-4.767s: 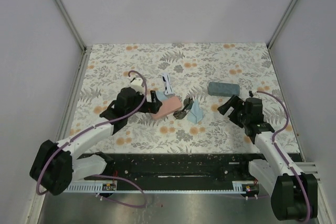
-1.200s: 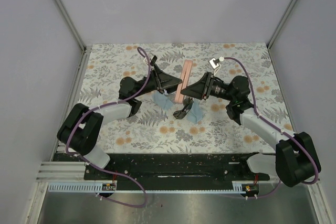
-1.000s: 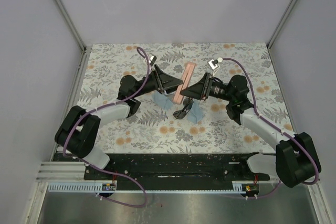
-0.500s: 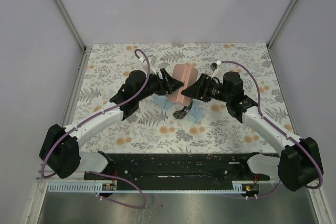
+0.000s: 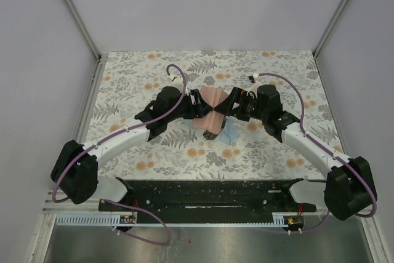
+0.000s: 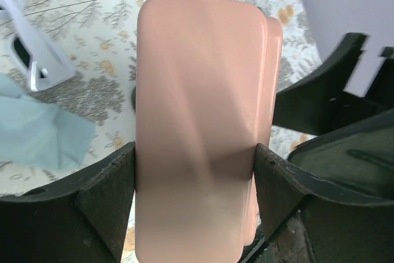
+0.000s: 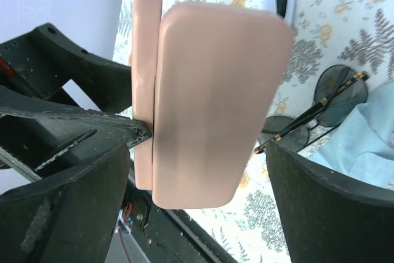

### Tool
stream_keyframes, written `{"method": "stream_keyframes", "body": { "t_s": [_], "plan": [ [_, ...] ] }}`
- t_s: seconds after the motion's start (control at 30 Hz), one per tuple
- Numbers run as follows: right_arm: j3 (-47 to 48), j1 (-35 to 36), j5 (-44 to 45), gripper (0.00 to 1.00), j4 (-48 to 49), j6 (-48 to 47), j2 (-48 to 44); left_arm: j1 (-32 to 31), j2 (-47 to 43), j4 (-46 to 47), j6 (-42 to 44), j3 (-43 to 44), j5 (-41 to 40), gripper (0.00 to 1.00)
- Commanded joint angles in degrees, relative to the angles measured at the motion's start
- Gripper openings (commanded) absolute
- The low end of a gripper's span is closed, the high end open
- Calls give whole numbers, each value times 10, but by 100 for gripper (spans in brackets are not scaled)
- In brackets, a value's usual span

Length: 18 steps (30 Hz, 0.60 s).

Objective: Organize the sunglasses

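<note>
A pink case (image 5: 210, 101) hangs above the middle of the table, between both grippers. My left gripper (image 6: 194, 170) is shut on its long sides, and from above this gripper (image 5: 198, 104) sits at the case's left. My right gripper (image 7: 197, 170) stands open around the same case (image 7: 215, 103), with a gap at its right finger (image 7: 335, 214). The dark thin-framed sunglasses (image 7: 332, 100) lie on the table under the case, also seen from above (image 5: 212, 133). The white-framed sunglasses (image 6: 31, 60) lie further back, by the left arm.
One light blue cloth (image 5: 231, 132) lies beside the dark sunglasses, and another (image 6: 37, 133) lies near the white pair. Grey walls close in the floral table (image 5: 277, 72) at the left, right and back. The black rail (image 5: 209, 192) runs along the near edge.
The pink case has come up off the table. My right gripper's jaws have come around it. The left gripper has shut on it.
</note>
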Motion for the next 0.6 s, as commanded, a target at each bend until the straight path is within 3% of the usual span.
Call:
{"method": "stream_keyframes", "body": {
  "t_s": [0.0,0.1,0.2,0.33,0.57],
  "plan": [
    [1,-2,55,99,7,-20,-30,38,-13,-15,33,12,-1,31],
    [-12,-1,76,100,-3,-35,-52,69,-25,-92,78,37,-23,31],
    [-29,-1,93,99,-23,-46,-71,71,-10,-265,160,108,-137,32],
    [-47,-1,107,100,-28,-54,-83,71,36,-421,209,197,-286,35],
    [-62,-1,107,99,-42,-70,-87,61,153,-544,202,248,-483,38]
  ]
}}
